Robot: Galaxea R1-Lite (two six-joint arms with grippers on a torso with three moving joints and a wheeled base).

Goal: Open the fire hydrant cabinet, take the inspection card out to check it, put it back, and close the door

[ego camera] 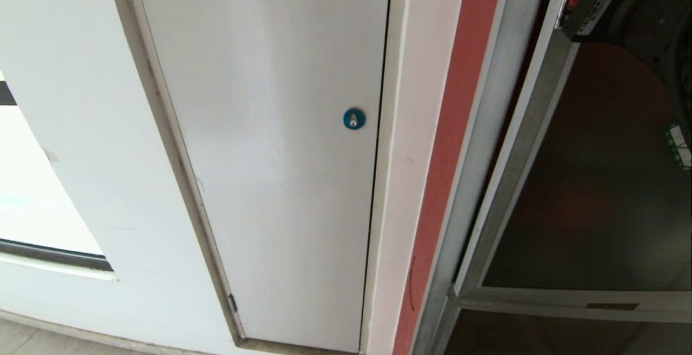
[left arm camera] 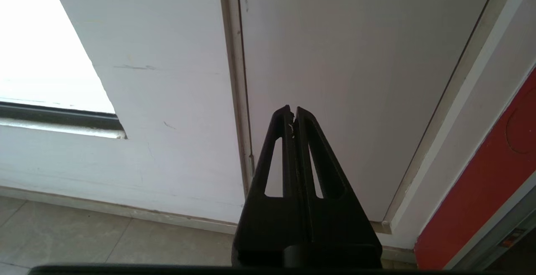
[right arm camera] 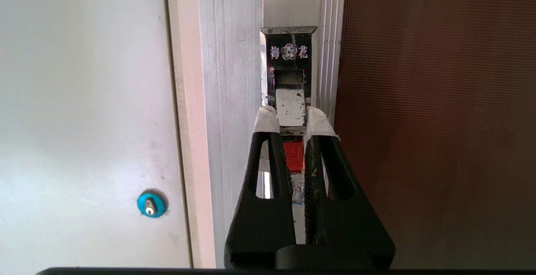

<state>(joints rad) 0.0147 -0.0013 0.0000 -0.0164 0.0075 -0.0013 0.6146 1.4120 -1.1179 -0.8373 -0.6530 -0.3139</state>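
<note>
None of the four steps is finished, as far as you can see: the cabinet (ego camera: 489, 144) looks shut or at most barely cracked, with its door (ego camera: 594, 182) lying nearly flush in the silver frame. Opening it, pulling the card, checking it, returning it and shutting up all remain.

You see nothing of what the cabinet holds. The dark glass shows only a dull reddish tint behind it, and the card is in no view, presumably inside.

Beside the cabinet, on your left, stands the white panel (ego camera: 270, 155) with its blue lock (ego camera: 354, 119); that is not your target.

On the door's edge sits the latch (right arm camera: 289, 95), a small metal plate with a red tab below it. Your right hand (right arm camera: 289, 118) is up against it, its taped fingertips (right arm camera: 266, 120) nearly pressed together, one either side of the latch's worn lever. I judge it a pinch on the lever, ready to pull.

Your left hand (left arm camera: 292, 114) is pressed together on nothing, parked low facing the panel.
</note>
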